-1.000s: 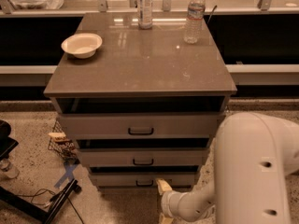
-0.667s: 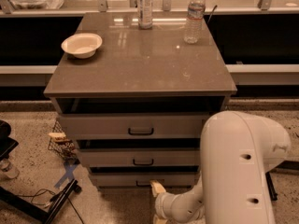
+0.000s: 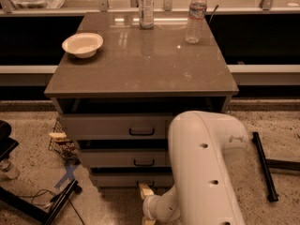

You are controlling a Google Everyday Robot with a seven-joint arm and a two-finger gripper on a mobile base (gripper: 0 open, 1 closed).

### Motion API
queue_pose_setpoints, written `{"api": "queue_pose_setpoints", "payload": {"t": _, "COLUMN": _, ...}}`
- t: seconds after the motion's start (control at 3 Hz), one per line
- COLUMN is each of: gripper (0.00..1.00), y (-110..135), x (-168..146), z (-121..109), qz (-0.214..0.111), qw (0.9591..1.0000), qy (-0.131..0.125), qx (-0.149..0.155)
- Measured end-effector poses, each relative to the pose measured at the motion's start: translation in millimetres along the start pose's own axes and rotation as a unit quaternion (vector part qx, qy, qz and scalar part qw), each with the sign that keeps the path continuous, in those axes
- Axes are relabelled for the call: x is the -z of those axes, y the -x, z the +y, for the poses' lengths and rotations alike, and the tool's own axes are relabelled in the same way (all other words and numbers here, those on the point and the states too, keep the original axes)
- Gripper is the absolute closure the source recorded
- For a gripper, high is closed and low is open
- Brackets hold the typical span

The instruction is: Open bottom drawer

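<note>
The bottom drawer [image 3: 119,179] is the lowest, slimmest pale grey front of the cabinet. It sits about in line with the drawers above. Its small black handle [image 3: 146,183] shows just above my gripper. My gripper [image 3: 146,206] is low in front of the cabinet, just below and in front of that handle. It is open and holds nothing. One cream fingertip [image 3: 145,190] is just under the drawer front, with no visible contact. My white arm [image 3: 206,168] covers the right third of all three drawers. The middle drawer [image 3: 122,159] and top drawer [image 3: 110,125] are above.
On the cabinet top [image 3: 140,64] stand a cream bowl [image 3: 83,44], a water bottle [image 3: 195,14] and a can-like bottle [image 3: 146,0]. A wire basket [image 3: 60,144] and a black stand [image 3: 51,204] with cables lie on the floor at the left. A black bar [image 3: 265,165] lies at the right.
My arm and gripper have moved left along the floor, in front of the bottom drawer and nearer its handle. The drawers have not moved.
</note>
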State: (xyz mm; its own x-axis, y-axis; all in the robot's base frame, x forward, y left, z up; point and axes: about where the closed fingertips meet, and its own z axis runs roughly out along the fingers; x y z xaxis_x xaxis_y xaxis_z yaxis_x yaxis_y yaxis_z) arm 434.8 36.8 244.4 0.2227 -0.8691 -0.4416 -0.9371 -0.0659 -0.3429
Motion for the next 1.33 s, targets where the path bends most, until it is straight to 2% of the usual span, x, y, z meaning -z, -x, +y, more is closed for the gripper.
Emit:
{"api": "queue_pose_setpoints", "payload": {"t": 0.33, "gripper": 0.0, "y": 3, "x": -25, "z": 6, "qz": 0.01, "qw": 0.9999, "qy": 0.012, "qx": 0.002}}
{"api": "queue_pose_setpoints", "payload": {"t": 0.67, "gripper": 0.0, "y": -8, "x": -46, "z": 12, "qz": 0.028, "qw": 0.9994, "qy": 0.022, "qx": -0.001}}
{"api": "queue_pose_setpoints", "payload": {"t": 1.0, "gripper": 0.0, "y": -19, "x": -65, "z": 7, "qz": 0.036, "qw": 0.999, "qy": 0.023, "qx": -0.01}}
{"api": "queue_pose_setpoints", "payload": {"t": 1.33, "gripper": 0.0, "y": -34, "x": -101, "z": -26, "qz": 0.053, "qw": 0.9986, "qy": 0.006, "qx": -0.009}}
